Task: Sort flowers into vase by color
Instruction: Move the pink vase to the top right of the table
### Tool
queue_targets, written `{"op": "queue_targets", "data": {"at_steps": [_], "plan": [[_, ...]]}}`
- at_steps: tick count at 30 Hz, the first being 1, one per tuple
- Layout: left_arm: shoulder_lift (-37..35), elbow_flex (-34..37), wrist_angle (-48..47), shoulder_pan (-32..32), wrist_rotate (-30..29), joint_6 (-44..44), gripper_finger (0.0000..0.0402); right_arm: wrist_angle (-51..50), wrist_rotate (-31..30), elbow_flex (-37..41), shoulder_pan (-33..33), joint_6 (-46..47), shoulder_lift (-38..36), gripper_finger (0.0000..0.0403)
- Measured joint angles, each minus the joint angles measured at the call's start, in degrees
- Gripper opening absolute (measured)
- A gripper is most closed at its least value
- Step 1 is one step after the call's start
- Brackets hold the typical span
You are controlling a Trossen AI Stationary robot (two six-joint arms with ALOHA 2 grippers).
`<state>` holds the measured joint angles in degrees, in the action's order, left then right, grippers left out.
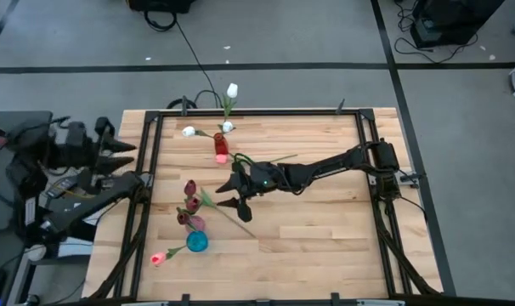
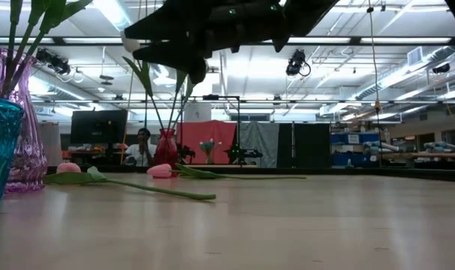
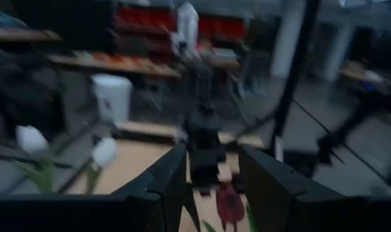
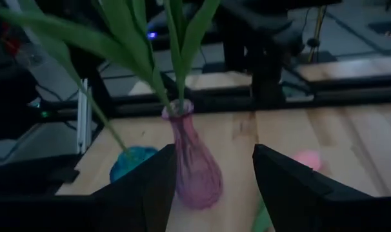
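Three vases stand left of the table's centre. The red vase point(image 1: 220, 146) holds white flowers point(image 1: 232, 89). Maroon flowers point(image 1: 189, 187) are in the purple vase point(image 1: 194, 221), and the blue vase point(image 1: 197, 242) has a pink one point(image 1: 158, 257). Two pink flowers lie flat on the wood, one point(image 2: 68, 168) beside the purple vase and one point(image 2: 160, 171) near the red vase. My right gripper point(image 1: 223, 194) hangs open and empty above the table, facing the purple vase point(image 4: 192, 161). My left gripper point(image 1: 130, 161) is moving, part open, off the table's left edge.
A black frame point(image 1: 155, 153) runs along the table's edges. The right half of the wooden top point(image 1: 325, 229) is bare. The lying flower's long stem point(image 2: 152, 190) stretches toward the near edge. Benches and a person point(image 2: 141, 146) show in the room behind.
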<state>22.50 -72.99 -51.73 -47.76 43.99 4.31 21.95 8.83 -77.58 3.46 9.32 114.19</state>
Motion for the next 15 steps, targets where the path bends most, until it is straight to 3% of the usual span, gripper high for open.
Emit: {"op": "queue_targets", "data": {"at_steps": [4,7,10,15], "plan": [[4.68,0.02,-12.95,9.55,-2.16,-11.71,0.0147,-2.52,-1.47,0.0,0.52,0.92,0.0,0.0215],[6.99,2.38,-25.1,17.71,-8.56,-24.25,0.0147,-1.83,-3.38,0.0,0.63,2.81,0.0,0.0215],[7.04,7.43,-24.1,23.28,-7.17,-26.48,0.0147,-0.18,-4.27,0.0,0.44,4.26,-0.11,0.0215],[6.69,16.2,-13.81,26.38,3.42,-25.51,0.0147,2.68,-4.66,0.0,-0.31,4.21,-0.2,0.0215]]}}
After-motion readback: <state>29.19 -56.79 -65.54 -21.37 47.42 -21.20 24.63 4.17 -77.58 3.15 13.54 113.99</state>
